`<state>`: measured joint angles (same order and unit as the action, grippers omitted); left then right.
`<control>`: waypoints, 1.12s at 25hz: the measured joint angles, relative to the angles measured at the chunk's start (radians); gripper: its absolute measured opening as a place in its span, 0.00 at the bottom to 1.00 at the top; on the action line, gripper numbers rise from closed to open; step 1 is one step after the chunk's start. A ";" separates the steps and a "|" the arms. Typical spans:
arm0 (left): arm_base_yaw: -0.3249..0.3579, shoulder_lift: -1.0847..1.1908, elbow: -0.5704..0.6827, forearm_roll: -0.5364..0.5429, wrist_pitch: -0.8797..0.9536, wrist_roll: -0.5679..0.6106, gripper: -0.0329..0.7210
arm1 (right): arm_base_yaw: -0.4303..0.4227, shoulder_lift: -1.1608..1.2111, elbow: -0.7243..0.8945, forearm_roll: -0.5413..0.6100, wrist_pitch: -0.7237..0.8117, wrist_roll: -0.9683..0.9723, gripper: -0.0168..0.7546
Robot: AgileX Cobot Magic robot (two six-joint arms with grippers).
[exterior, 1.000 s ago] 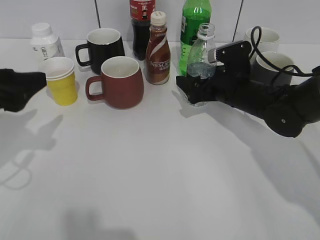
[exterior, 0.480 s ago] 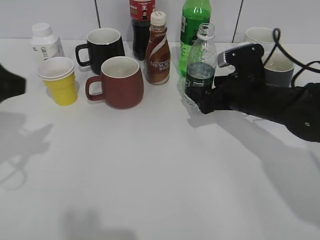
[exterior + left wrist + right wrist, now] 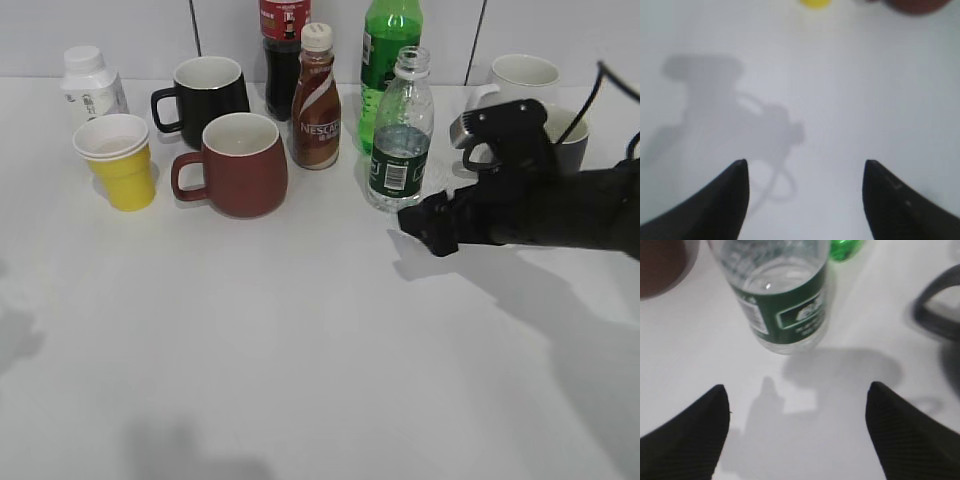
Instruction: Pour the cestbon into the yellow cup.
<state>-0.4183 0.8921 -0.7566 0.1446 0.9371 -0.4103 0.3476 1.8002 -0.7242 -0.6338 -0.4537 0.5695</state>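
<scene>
The cestbon (image 3: 401, 135) is a clear capless bottle with a dark green label, standing upright on the white table right of centre. It also shows in the right wrist view (image 3: 782, 295), just ahead of the jaws and apart from them. My right gripper (image 3: 428, 230) (image 3: 797, 397) is open and empty, below and right of the bottle. The yellow cup (image 3: 120, 162) stands at the far left; only its bottom edge shows in the left wrist view (image 3: 814, 3). My left gripper (image 3: 804, 172) is open and empty over bare table, and out of the exterior view.
A maroon mug (image 3: 238, 165), black mug (image 3: 206, 95), Nescafe bottle (image 3: 316, 100), cola bottle (image 3: 283, 50) and green soda bottle (image 3: 388, 50) crowd the back. A white jar (image 3: 90, 85) stands behind the yellow cup. A white mug (image 3: 523, 78) and a grey mug (image 3: 572, 135) stand far right.
My right gripper drew back from the cestbon, right and toward the front; the bottle went from tilted to upright. My left arm withdrew off the left edge.
</scene>
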 joint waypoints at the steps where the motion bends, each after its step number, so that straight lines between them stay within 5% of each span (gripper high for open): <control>1: 0.000 -0.018 -0.001 -0.009 0.030 0.000 0.76 | 0.000 -0.018 0.000 -0.049 0.026 0.047 0.87; 12: 0.000 -0.249 -0.006 -0.031 0.276 0.000 0.76 | 0.000 -0.271 0.001 -0.625 0.239 0.573 0.83; 19: 0.000 -0.290 -0.006 -0.038 0.279 0.000 0.76 | 0.001 -0.388 0.007 -0.713 0.276 0.879 0.77; 22: 0.000 -0.290 -0.006 -0.040 0.279 0.000 0.76 | 0.001 -0.400 0.006 -0.886 0.260 0.922 0.77; 26: 0.000 -0.290 -0.006 -0.022 0.279 0.000 0.76 | 0.001 -0.400 0.006 -1.060 0.420 0.935 0.77; 28: 0.000 -0.290 -0.006 -0.016 0.279 0.000 0.76 | 0.001 -0.400 0.006 -1.058 0.549 0.915 0.77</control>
<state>-0.4183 0.6021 -0.7624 0.1281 1.2165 -0.4103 0.3488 1.3998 -0.7178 -1.6920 0.0951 1.4847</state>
